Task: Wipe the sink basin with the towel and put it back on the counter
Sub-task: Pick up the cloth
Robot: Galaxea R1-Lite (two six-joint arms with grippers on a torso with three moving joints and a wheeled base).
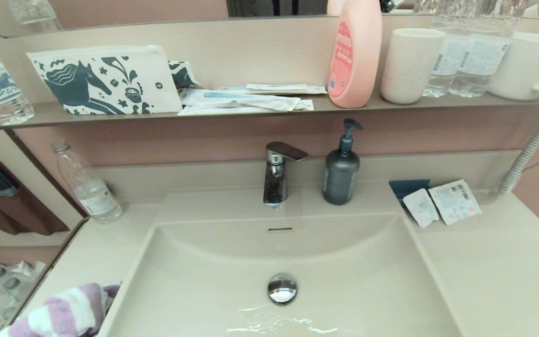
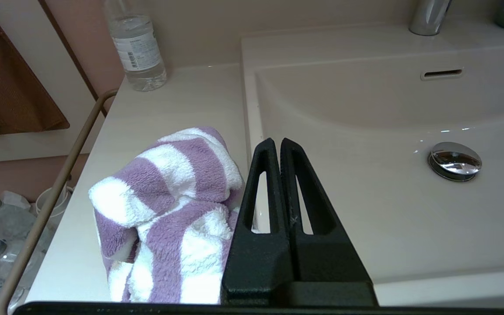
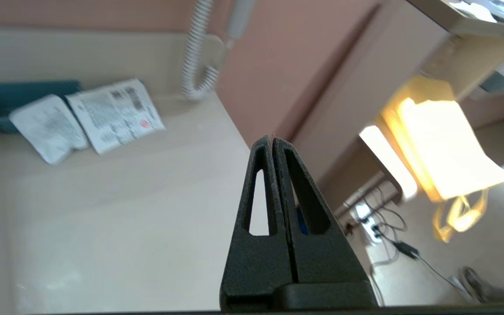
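Left pincer (image 2: 280, 144): black, both fingers pressed flat together, nothing between them. It hangs just above the near left lip of the large rectangular beige sink basin (image 2: 365, 205), tips aimed along the rim.

Just beside it, on its outer side: the small fluffy purple-and-white striped terry towel (image 2: 169, 210), crumpled in a loose heap on the smooth beige desk (image 2: 177, 100). One fold lies close against the pincer's finger; whether they touch I cannot tell. The heap sits right at the basin's edge, likely so the cloth is a short reach from the bowl.

Beyond the pincer, inside the basin: shiny chrome round drain plug (image 2: 454, 159), and the slim overflow slot (image 2: 441, 74) on the far wall. In the head view a streak of water (image 1: 281, 323) glints near the plug, so the bowl appears wet.

Farther off, past the towel: clear plastic water bottle (image 2: 136, 48) upright at the desk's back.

Right pincer (image 3: 272, 142): also shut and empty, held over the desk on the basin's other side, well apart from the towel; two white paper sachets (image 3: 85, 118) lie ahead of it. It is moving.
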